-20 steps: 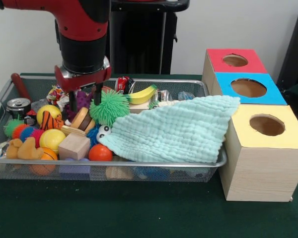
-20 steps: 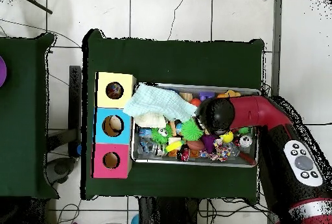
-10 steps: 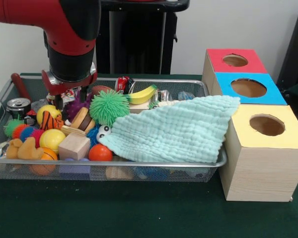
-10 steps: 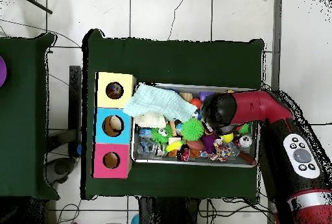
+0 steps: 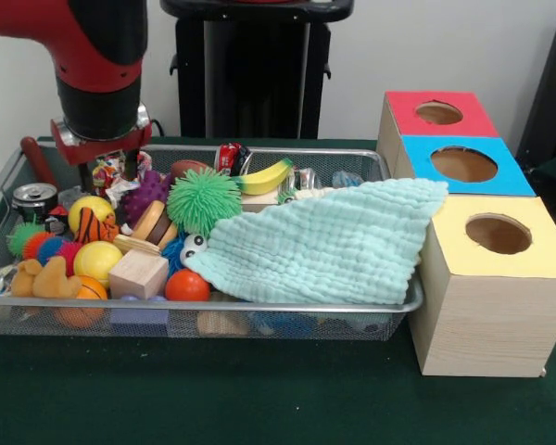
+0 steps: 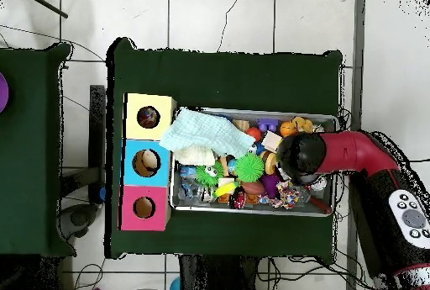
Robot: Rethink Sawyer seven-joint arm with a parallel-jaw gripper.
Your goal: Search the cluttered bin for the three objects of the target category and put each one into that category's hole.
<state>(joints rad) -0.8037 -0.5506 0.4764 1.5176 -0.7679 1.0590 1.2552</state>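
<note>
The table (image 5: 287, 408) carries a wire-mesh bin (image 5: 389, 165) and, just beside its end, three wooden boxes in a row, each with a round hole on top: yellow (image 5: 497, 234), blue (image 5: 463, 164), red (image 5: 439, 113). Placement appears deliberate: the holes sit close to the bin so that a carry across is short. The task sentence does not say which category is sought, so the three target objects cannot be singled out; whichever they are, they lie somewhere in the bin.

The red and black arm (image 5: 93, 56) hangs over the bin's end farthest from the boxes. The claw (image 5: 100, 174) sits low among the toys at that end; its tips are in view, and they stand wide apart with nothing held. Judgement: the search stage, with no object yet on its way to a hole.

Chief obstruction: a pale green cloth (image 5: 329, 243) covers roughly half the bin and drapes against the yellow box, hiding what lies beneath. It would likely need shifting before that half can be searched.

Exposed items, descending: green spiky ball (image 5: 203, 199), wooden block (image 5: 138, 273), banana (image 5: 267, 176), yellow ball (image 5: 97, 260), drinks can (image 5: 33, 197), orange ball (image 5: 186, 286). They are tightly packed and touching, so a clean grip looks difficult.
</note>
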